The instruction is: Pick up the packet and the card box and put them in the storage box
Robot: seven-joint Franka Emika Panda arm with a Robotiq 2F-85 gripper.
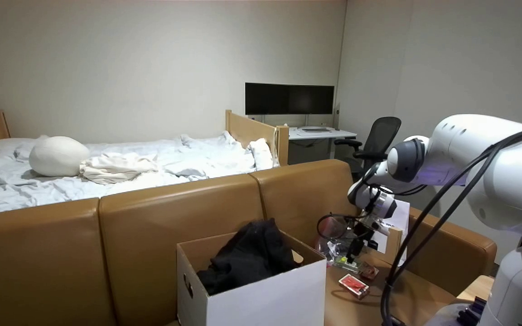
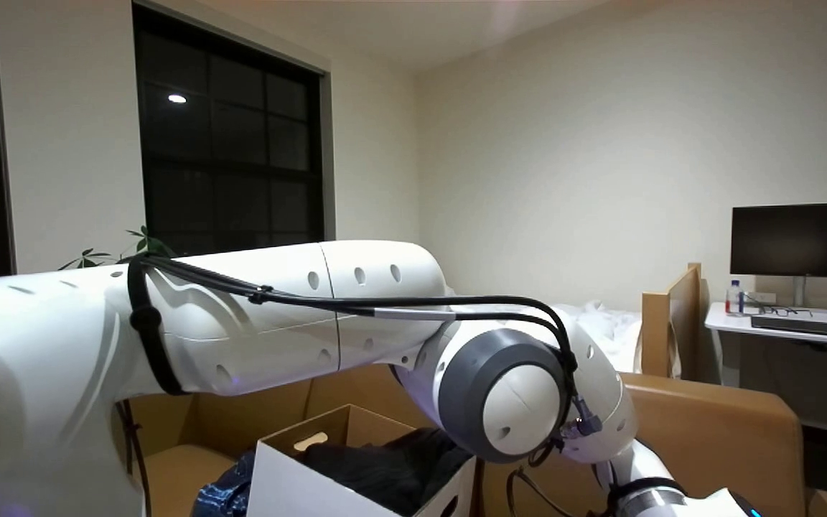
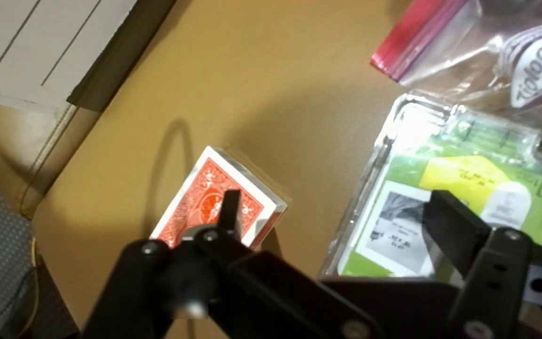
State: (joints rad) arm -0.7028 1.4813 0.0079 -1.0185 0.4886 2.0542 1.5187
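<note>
Wrist view: The robot's claw (image 3: 336, 207), fingers spread wide and holding nothing, hangs in the foreground over a tan sofa seat (image 3: 294, 113). Beneath it, toward eight o'clock in the frame, lies the red card box (image 3: 203, 202), partly hidden by a finger; near three o'clock lies the green packet (image 3: 461, 173), glossy and clear-cased. The step in hand looks to be a first grasp, though which item is meant cannot be told. For the packet, a shift toward three o'clock, a turn to straddle its narrower width and a level squeeze would serve best, since the slick surface may slide; for the card box, a shift toward nine, clear of its neighbor. At one o'clock from the packet, touching or just beside it, sits a Ziploc bag (image 3: 480, 59), its contents, if any, unclear. Farther off, at eight o'clock from the claw in an exterior view, the white storage box (image 1: 268, 299) stands uncovered, dark cloth (image 1: 252, 258) heaped inside and highest toward the back; neither item shows in it.
</note>
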